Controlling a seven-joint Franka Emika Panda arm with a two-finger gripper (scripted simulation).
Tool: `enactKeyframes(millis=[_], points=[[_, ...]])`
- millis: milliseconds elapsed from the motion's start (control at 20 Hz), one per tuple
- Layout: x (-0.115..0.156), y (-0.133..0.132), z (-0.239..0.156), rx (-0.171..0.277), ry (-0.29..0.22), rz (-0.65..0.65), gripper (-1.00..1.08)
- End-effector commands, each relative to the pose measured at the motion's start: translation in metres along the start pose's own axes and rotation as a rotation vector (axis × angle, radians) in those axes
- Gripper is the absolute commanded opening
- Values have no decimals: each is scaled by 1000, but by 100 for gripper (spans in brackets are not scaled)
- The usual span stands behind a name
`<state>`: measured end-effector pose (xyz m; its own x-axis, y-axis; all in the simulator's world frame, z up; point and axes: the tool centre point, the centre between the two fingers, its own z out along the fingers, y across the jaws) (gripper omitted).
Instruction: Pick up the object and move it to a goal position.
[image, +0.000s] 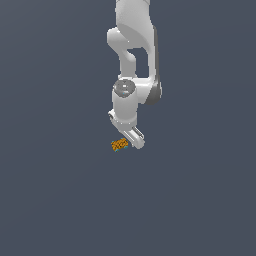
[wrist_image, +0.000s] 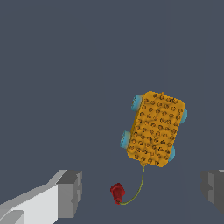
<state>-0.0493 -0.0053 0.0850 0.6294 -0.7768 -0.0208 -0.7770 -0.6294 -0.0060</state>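
Note:
The object (wrist_image: 155, 130) is an orange-yellow block with dark speckles and teal knobs on its sides. In the exterior view the object (image: 119, 144) lies just to the left of my white gripper (image: 132, 139). The wrist view shows my gripper (wrist_image: 140, 194) open, with one grey finger (wrist_image: 69, 194) and the other (wrist_image: 213, 191) far apart and nothing held. The block lies off the line between them. A thin cord runs from it to a small dark-red knob (wrist_image: 117, 193) between the fingers. No separate goal position mark is in view.
Flat, dark grey-blue ground lies all around. The white arm (image: 132, 60) comes down from the top of the exterior view.

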Motion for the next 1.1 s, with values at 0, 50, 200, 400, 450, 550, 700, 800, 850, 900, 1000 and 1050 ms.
enactKeyframes(millis=[0,50,200,400,450,550,700,800,850,900,1000,1050], points=[[-1,5,5,-1,5,71,100],[-1,7,7,-1,6,96,100],[-1,11,11,-2,11,162,100],[-2,16,16,-3,16,228,100],[-2,17,16,-3,17,241,100],[-2,19,18,-3,19,262,100],[-2,20,19,-3,21,282,100],[-2,21,20,-3,21,288,100],[-2,21,20,-3,22,289,100],[-2,21,19,-3,21,284,100],[-2,21,21,-3,21,284,100],[-2,21,22,-3,21,285,100]])
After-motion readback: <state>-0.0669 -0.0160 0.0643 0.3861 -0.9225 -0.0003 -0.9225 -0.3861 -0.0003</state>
